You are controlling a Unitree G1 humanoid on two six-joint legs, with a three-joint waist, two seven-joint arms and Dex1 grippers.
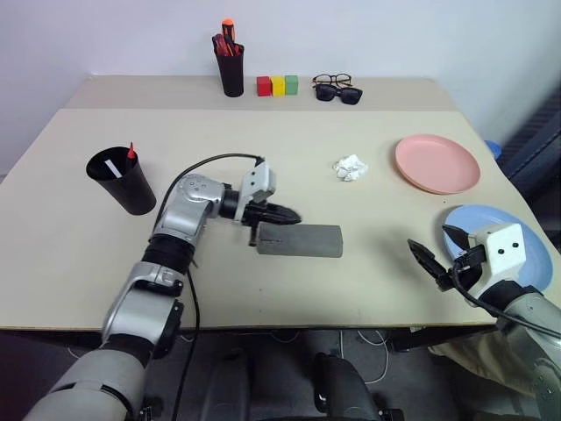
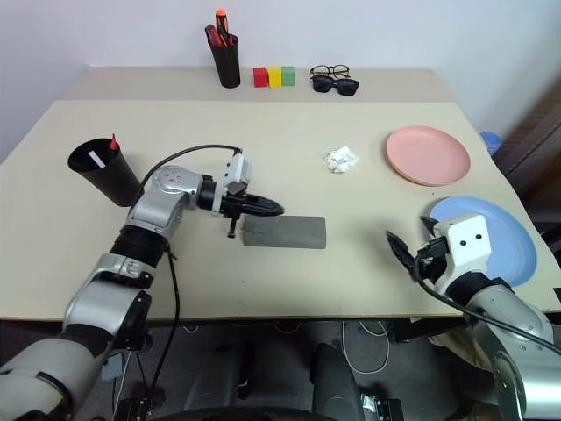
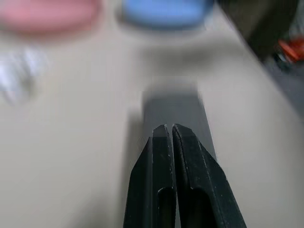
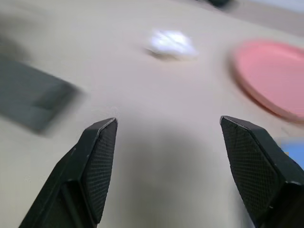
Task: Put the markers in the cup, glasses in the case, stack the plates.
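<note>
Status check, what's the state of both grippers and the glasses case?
Left gripper shut, empty, over closed grey case. Right gripper open beside blue plate. Crumpled paper nearby.

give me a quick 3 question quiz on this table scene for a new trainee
1. True or false: the pink plate is stacked on the blue plate.
2. Which gripper has its jaws open? A) left gripper B) right gripper
3. Fill in: the red-capped marker stands in the black ____.

Key:
1. False. The plates lie apart on the table, the pink one farther back.
2. B. The right jaws stand wide over bare table; the left jaws are shut, just above the closed grey case.
3. cup.
</note>
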